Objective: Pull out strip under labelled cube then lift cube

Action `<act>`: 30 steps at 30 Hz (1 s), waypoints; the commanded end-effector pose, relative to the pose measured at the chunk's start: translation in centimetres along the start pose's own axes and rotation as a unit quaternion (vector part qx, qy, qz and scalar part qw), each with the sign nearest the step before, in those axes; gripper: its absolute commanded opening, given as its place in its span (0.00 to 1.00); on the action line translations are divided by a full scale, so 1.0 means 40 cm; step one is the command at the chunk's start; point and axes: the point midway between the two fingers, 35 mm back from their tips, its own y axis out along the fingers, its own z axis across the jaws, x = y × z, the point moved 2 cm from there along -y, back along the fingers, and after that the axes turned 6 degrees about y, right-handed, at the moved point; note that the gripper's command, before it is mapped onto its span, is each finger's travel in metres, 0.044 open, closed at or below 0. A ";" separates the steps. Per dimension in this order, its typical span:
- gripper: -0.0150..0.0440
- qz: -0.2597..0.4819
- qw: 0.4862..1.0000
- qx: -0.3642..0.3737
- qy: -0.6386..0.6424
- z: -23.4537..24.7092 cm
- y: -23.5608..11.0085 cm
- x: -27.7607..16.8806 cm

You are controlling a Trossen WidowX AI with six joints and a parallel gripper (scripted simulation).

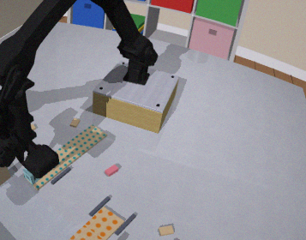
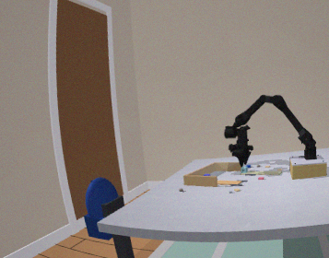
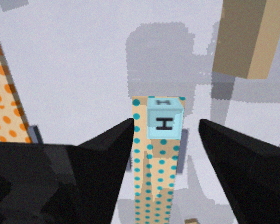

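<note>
The labelled cube [image 3: 164, 124] is light blue with a black "H". It rests on the end of the teal-dotted tan strip [image 3: 154, 185] [image 1: 81, 145]. In the top view the cube [image 1: 27, 175] is mostly hidden under my gripper [image 1: 36, 165]. My gripper [image 3: 165, 123] [image 2: 243, 165] is low over the table and open. One finger stands on each side of the cube, with a gap on both sides. A second strip [image 1: 100, 225] [image 3: 7, 100] with orange dots lies apart, nearer the front edge.
The arm's wooden base block [image 1: 135, 111] [image 2: 308, 170] stands mid-table. A pink eraser [image 1: 112, 170], small tan blocks [image 1: 166, 230] [image 1: 75, 123] and grey bars [image 1: 61, 176] [image 1: 99, 206] lie around the strips. A wooden tray [image 2: 209, 177] sits near the table's end.
</note>
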 end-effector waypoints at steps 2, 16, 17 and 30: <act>0.68 0.007 1.000 -0.001 -0.002 -0.001 0.033 -0.007; 0.68 0.007 1.000 -0.001 -0.002 0.000 0.084 -0.011; 0.68 0.007 1.000 -0.001 -0.002 0.000 0.084 -0.011; 0.48 0.005 1.000 -0.001 -0.001 0.000 0.077 -0.008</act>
